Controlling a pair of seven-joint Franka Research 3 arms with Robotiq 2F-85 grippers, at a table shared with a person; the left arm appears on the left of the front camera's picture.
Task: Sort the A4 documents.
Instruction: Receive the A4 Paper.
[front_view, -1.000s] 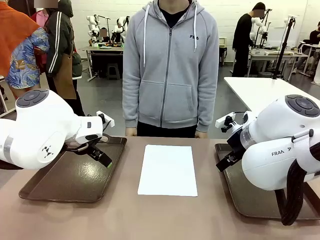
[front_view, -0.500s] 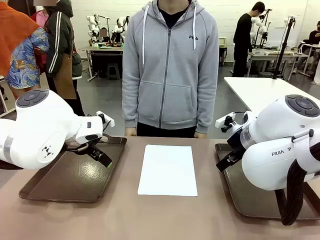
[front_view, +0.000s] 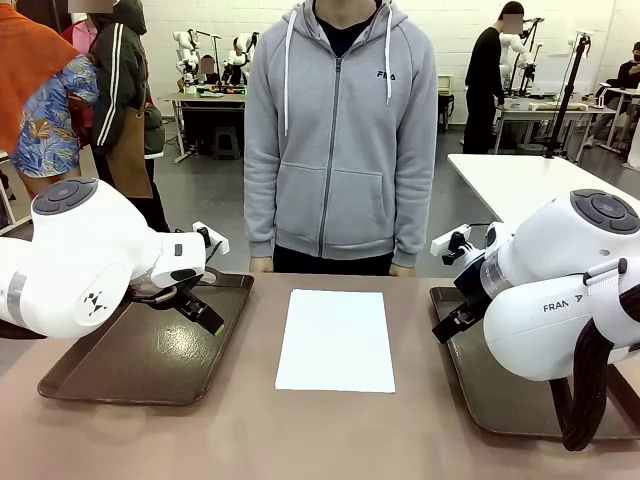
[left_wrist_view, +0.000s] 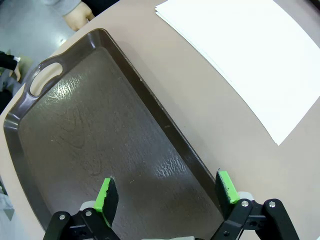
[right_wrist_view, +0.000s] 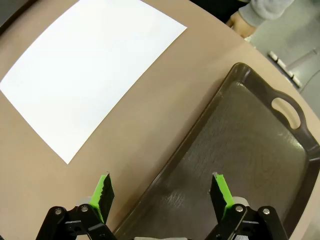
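A brown table (front_view: 300, 440) fills the near view, with a bare dark brown handled tray on each side: the left tray (front_view: 110, 375) and the right tray (front_view: 495, 395). The left arm (front_view: 70, 260) hangs over the left tray, and the right arm (front_view: 560, 290) hangs over the right tray's inner rim. The left jaws and right jaws both stand wide open and hold nothing, their green pads (left_wrist_view: 106, 192) far apart.

Between the trays, mid-table, the A4 documents (front_view: 336, 340) lie flat in a neat white stack. They touch neither tray and are well apart from both arms. Stepped edges at one corner in the left wrist view suggest several sheets.

At the far side stands a person in a grey hoodie (front_view: 340, 150), with both hands (front_view: 262, 263) at the table's far edge.

Likely risks:
- The paper is thin and flush with the table, so pads may skid over it and push the stack askew instead of lifting a sheet.
- A pinch could crumple the top sheet or take several at once.
- If both arms reach for the middle together, they could collide.
- A sheet dragged toward a tray may catch on the raised rim and fold.
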